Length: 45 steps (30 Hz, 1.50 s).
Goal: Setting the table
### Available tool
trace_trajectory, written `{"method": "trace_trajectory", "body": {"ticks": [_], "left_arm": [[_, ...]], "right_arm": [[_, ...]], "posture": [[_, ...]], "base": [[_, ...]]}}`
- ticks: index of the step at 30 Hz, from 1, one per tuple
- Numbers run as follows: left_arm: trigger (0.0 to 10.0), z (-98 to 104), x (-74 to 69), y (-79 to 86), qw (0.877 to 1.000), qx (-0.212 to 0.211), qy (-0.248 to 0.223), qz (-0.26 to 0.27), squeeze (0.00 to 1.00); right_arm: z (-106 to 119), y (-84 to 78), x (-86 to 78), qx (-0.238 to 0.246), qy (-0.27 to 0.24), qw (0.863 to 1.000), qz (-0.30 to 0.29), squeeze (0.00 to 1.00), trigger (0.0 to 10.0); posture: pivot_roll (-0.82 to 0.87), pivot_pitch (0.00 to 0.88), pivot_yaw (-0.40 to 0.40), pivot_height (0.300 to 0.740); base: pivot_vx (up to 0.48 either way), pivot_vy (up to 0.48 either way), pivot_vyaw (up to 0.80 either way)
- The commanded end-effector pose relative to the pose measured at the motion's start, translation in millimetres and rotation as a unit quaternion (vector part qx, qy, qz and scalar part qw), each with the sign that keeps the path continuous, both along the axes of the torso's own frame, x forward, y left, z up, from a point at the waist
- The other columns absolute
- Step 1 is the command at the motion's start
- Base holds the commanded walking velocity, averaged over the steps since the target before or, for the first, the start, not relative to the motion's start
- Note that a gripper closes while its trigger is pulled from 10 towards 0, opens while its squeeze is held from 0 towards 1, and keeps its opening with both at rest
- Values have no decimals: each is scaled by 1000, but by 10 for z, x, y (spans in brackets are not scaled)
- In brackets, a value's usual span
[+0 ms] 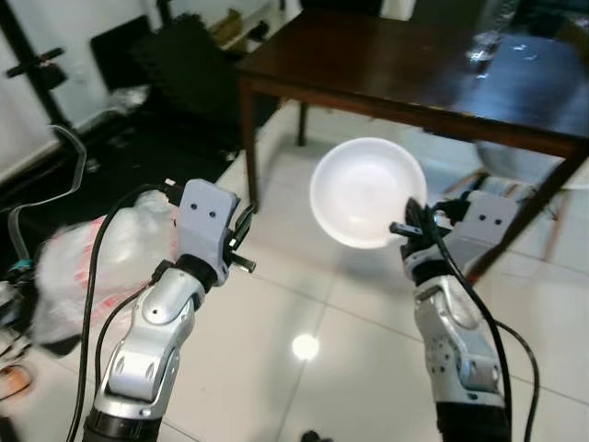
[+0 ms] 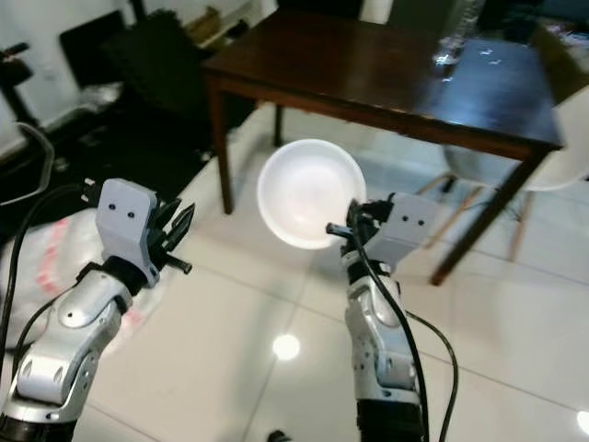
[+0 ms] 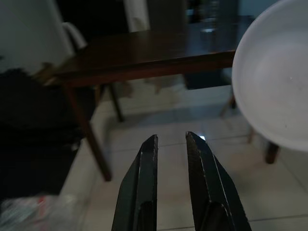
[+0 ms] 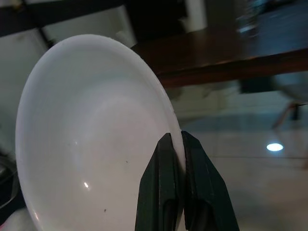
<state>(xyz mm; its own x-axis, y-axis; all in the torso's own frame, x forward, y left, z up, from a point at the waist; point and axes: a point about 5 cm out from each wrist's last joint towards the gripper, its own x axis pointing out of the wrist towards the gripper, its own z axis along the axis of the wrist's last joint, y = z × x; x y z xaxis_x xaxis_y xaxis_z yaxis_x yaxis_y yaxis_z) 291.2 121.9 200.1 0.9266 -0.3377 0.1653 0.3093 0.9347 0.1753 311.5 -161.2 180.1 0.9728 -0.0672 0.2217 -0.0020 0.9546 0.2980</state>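
We are facing a dark wooden table standing on the pale tiled floor, with a clear glass resting near its far edge. Our right claw is pinching the rim of 1 white bowl, holding it tilted in the air in front of the table (its hollow turned toward us). Our left claw is hovering with nothing between its 2 fingers, which are sitting slightly apart. A crumpled plastic bag is lying on the floor to our left.
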Motion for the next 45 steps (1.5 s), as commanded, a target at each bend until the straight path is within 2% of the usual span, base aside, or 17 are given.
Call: {"method": "trace_trajectory", "body": {"ticks": [1, 6, 12, 39, 45], "left_arm": [[10000, -28, -7, 13, 1000, 4, 3, 2, 0], [10000, -23, 5, 19, 1000, 6, 2, 4, 0], [10000, -13, 12, 20, 1000, 10, -5, 5, 0], [10000, 1, 31, -10, 1000, 9, -14, 0, 0], [10000, 0, 33, -18, 1000, 8, -14, -1, 0]], "right_arm": [[-23, 30, -6, 6, 5, 1000, 4, 0, 10000], [-21, 27, -7, 7, 5, 1000, 3, 0, 10000], [-16, 26, -9, 7, 3, 1000, 2, 0, 10000], [-10, 31, -13, 9, 0, 1000, 2, 0, 10000], [-11, 26, -11, 9, 1, 1000, 1, 0, 10000]], "posture": [[12, 49, 65, 740], [10, 49, 66, 740], [9, 50, 68, 740], [6, 54, 66, 740], [1, 55, 64, 740]], "base": [[0, 0, -800], [0, 0, -800], [341, 0, -793], [480, 0, 0], [480, 0, -453]]}}
